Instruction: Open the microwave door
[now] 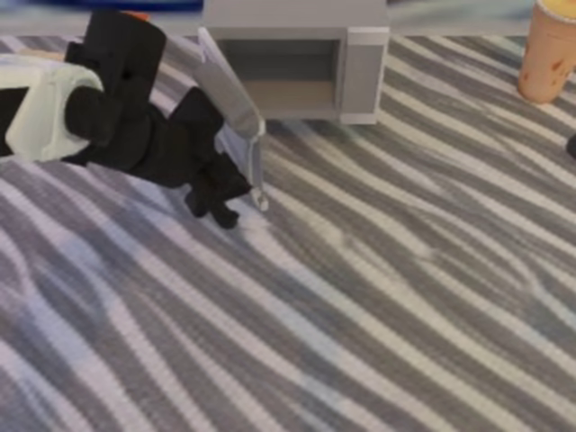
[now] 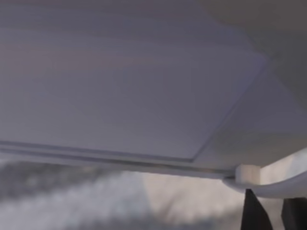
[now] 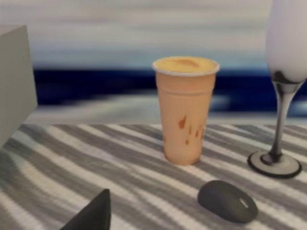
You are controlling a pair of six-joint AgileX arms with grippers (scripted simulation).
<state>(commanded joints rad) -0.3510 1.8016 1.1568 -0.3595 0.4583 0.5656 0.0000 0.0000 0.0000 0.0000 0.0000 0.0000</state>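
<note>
The silver-grey microwave (image 1: 364, 72) stands at the back middle of the table, its cavity showing. The microwave door (image 1: 229, 85) is swung out towards the front left, well away from the body. My left gripper (image 1: 236, 193) is at the door's free edge, shut on the pale bar handle (image 1: 257, 162). In the left wrist view the door panel (image 2: 120, 96) fills most of the picture, and the handle (image 2: 268, 184) crosses just over my dark fingertips (image 2: 254, 213). My right gripper (image 3: 96, 218) is parked off to the right, with only a dark corner showing.
An orange cup (image 1: 549, 49) stands at the back right, seen also as the orange cup (image 3: 184, 110) in the right wrist view. Next to it are a wine glass (image 3: 283, 86) and a dark mouse (image 3: 228, 201). A striped grey cloth (image 1: 360, 306) covers the table.
</note>
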